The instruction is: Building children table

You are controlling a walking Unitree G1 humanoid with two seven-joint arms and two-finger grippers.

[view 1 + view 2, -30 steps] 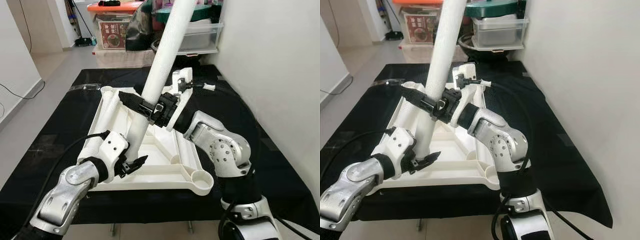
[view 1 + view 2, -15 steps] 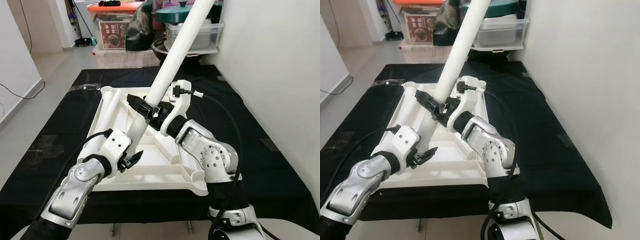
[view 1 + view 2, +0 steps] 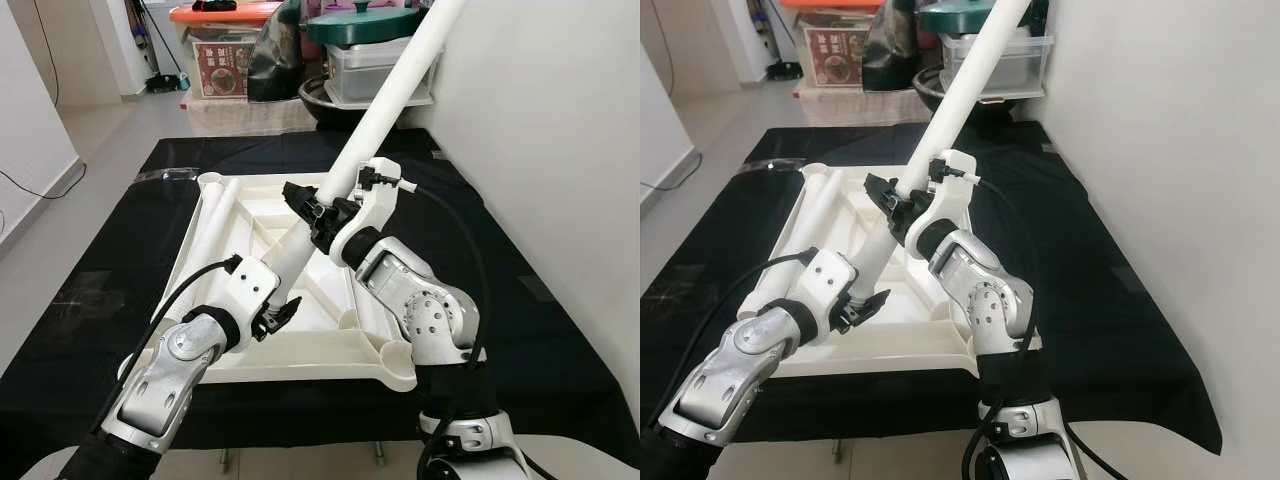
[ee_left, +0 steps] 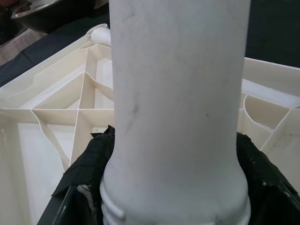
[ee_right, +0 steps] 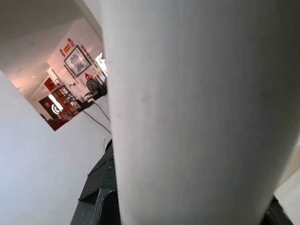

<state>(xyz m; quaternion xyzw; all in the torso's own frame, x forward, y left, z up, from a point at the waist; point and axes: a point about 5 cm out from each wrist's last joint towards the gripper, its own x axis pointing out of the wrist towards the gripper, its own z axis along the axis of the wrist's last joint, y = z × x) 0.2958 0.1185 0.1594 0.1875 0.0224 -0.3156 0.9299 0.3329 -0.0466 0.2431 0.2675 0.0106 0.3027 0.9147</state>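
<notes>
A low table (image 3: pixel 80 330) stood by a white wall, covered all over with a black cloth (image 3: pixel 560 330). A big white plastic tabletop (image 3: pixel 330 355) lay upside down on the cloth, near the middle. Its ribs and round corner sockets faced up. The cloth showed around every side of the tabletop and hung over the near edge.

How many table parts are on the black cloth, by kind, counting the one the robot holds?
Upturned white tabletop: 1
White table legs: 3, one held tilted by both end effectors, one lying along the tabletop's left edge, one lying along its right edge
Total: 4
</notes>
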